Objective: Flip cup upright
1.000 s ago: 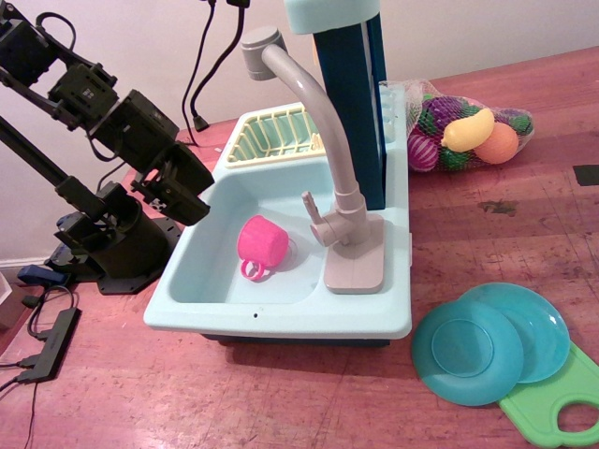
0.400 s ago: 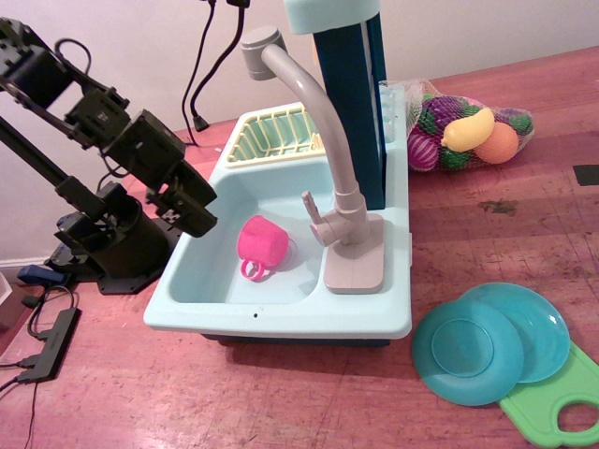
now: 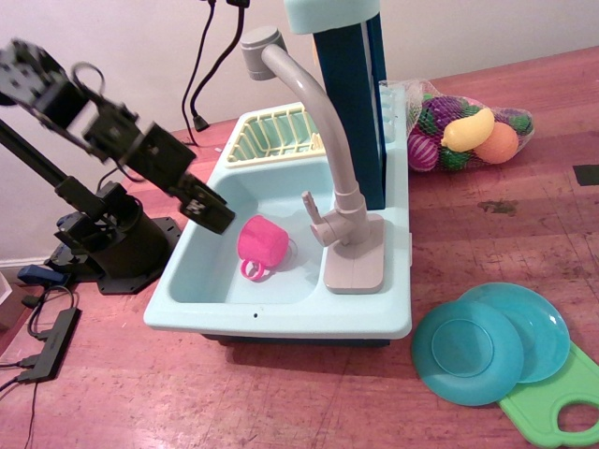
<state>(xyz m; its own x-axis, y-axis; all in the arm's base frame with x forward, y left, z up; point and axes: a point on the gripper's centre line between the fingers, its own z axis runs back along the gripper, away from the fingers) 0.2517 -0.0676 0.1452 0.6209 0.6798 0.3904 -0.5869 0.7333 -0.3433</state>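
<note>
Cup (image 3: 261, 243) lying tipped in sink (image 3: 201, 271): light, rigid, slick plastic; rim or loop handle offering purchase. Gripper (image 3: 213, 212) hovering beside it, jaw state indiscernible.

Soft, even indoor light falls from above; the bench (image 3: 487, 234) shows mild sheen, shadows stay faint, and the picture is slightly grainy but mostly sharp.

pink cup (image 3: 262, 243) overturned in sink (image 3: 201, 271), pincer (image 3: 213, 211) beside
</note>
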